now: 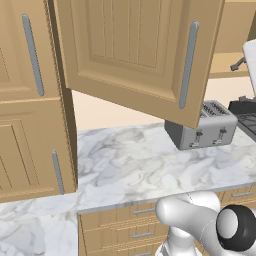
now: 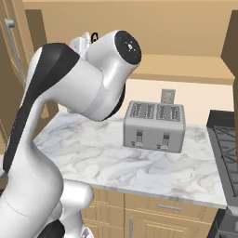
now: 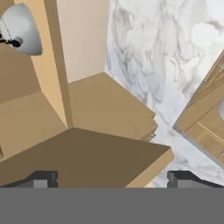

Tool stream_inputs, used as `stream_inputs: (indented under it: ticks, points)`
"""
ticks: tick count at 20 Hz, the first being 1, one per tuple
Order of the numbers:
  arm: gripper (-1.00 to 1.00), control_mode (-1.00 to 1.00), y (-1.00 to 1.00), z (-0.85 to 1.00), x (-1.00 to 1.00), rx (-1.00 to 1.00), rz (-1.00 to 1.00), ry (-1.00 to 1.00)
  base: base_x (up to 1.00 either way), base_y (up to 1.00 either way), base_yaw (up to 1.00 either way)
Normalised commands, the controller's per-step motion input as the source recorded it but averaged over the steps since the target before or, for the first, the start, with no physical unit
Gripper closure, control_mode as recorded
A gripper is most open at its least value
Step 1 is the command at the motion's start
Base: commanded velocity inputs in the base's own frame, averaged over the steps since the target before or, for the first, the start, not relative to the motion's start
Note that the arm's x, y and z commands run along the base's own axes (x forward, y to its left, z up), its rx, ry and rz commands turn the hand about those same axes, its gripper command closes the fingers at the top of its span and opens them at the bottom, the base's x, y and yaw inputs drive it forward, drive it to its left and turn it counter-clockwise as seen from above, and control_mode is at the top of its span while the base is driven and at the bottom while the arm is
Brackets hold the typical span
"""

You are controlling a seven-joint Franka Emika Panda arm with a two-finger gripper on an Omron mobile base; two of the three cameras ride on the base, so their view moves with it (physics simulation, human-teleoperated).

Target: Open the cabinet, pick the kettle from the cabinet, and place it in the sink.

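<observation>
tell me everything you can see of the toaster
The toaster is a boxy grey one of metal look, with four slots in its top and two dark lever tracks with small knobs on its front. It stands upright on the white marbled counter, near the back wall, below the swung-open cabinet door. In the left base view that door's lower corner overlaps its left end. A dark stove lies to its right, apart from it. Nothing but the counter touches it.

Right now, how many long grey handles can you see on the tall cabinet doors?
3: one on the open cabinet door, one on the upper left door, one on the lower left door. More may be hidden out of frame.
</observation>
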Motion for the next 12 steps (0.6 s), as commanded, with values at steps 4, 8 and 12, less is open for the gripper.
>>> stream_inputs:
  ticks: [4,8,12]
  points:
    - [-1.0,-1.0,0.0,-0.08,0.06,0.14,0.14,0.08,0.0,0.0,0.0]
    - [-1.0,-1.0,0.09,-0.04,0.06,0.12,0.13,0.05,0.0,0.0,0.0]
    - [-1.0,-1.0,0.43,0.0,0.09,0.03,0.09,0.0,0.0,0.0,0.0]
